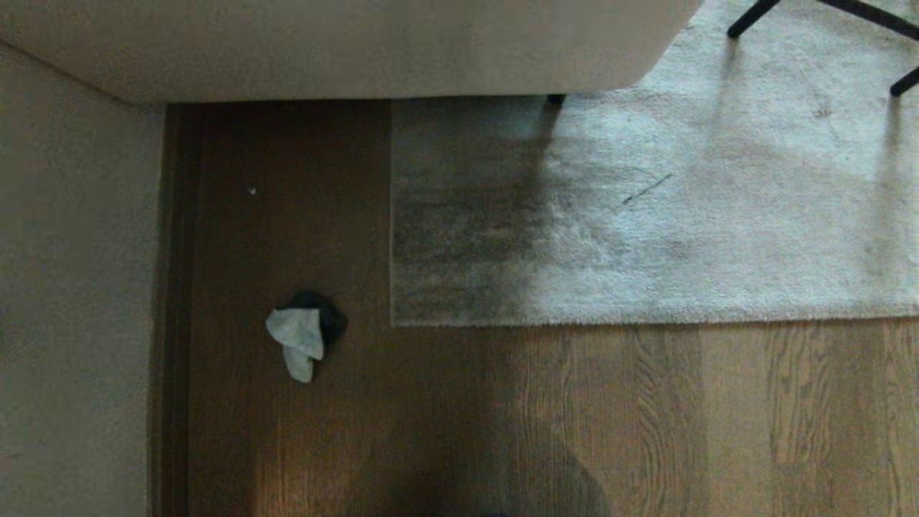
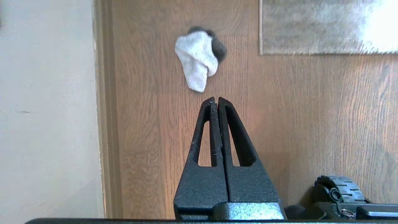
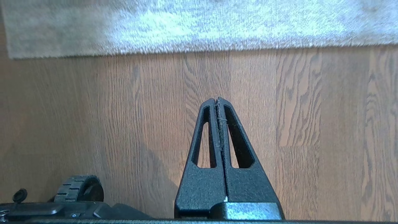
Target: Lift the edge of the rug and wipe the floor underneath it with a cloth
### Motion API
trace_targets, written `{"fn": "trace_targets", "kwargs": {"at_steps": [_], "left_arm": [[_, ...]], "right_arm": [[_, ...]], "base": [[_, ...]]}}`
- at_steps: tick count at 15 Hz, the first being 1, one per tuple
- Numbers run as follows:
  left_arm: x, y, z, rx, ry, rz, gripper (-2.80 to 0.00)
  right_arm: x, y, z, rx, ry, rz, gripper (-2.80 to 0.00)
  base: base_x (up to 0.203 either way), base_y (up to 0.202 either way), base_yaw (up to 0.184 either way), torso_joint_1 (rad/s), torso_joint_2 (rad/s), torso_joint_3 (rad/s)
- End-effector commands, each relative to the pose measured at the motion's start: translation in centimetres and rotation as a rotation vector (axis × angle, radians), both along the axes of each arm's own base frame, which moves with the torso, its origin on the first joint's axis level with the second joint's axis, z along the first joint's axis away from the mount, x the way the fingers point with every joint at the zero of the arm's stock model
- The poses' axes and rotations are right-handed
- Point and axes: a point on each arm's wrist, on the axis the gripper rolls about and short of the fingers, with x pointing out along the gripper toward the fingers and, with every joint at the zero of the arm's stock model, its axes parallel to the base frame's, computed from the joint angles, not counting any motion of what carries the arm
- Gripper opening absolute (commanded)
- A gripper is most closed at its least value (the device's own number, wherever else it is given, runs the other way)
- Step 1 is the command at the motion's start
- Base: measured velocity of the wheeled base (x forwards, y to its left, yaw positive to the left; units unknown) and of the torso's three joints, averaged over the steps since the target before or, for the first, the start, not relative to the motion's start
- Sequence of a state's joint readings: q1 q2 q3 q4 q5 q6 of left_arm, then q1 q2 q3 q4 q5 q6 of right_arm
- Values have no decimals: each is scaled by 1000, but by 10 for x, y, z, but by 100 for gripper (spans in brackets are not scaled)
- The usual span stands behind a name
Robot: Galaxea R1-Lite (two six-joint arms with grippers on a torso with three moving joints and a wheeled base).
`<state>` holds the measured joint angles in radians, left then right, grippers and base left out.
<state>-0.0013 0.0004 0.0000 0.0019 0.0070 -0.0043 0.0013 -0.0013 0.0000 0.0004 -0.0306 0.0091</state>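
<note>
- Nothing has started: the cloth [image 1: 305, 337] lies crumpled on the floor [image 1: 459, 416], left of the rug's near corner and near the wall [image 1: 72, 287].
- The rug edge [image 1: 646, 319] lies flat, its far part running under the sofa [image 1: 344, 50].
- The left gripper [image 2: 215, 99] hangs above the floor near the cloth, fingers pressed together and empty.
- The right gripper [image 3: 217, 99] does likewise near the rug edge.
- Next, I'd judge, the left gripper must spread and drop onto the cloth.

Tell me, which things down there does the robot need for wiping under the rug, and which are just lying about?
For the job:
- cloth, crumpled on the floor, apart from the rug
- rug edge, lying flat
- left pincer and right pincer, both shut and empty

Just there:
- sofa
- black chair legs on the rug
- wall
</note>
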Motion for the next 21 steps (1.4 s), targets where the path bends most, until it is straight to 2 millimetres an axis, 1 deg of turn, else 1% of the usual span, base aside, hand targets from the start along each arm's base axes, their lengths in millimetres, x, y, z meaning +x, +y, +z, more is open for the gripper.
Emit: {"fn": "trace_targets", "kwargs": {"at_steps": [1, 21], "left_arm": [[0, 0, 0, -2, -1, 0, -280], [0, 0, 0, -10, -2, 0, -280]], "right_arm": [[0, 0, 0, 0, 1, 0, -280], [0, 0, 0, 0, 1, 0, -280]], "base": [[0, 0, 0, 2, 4, 202], [0, 0, 0, 3, 2, 202]]}}
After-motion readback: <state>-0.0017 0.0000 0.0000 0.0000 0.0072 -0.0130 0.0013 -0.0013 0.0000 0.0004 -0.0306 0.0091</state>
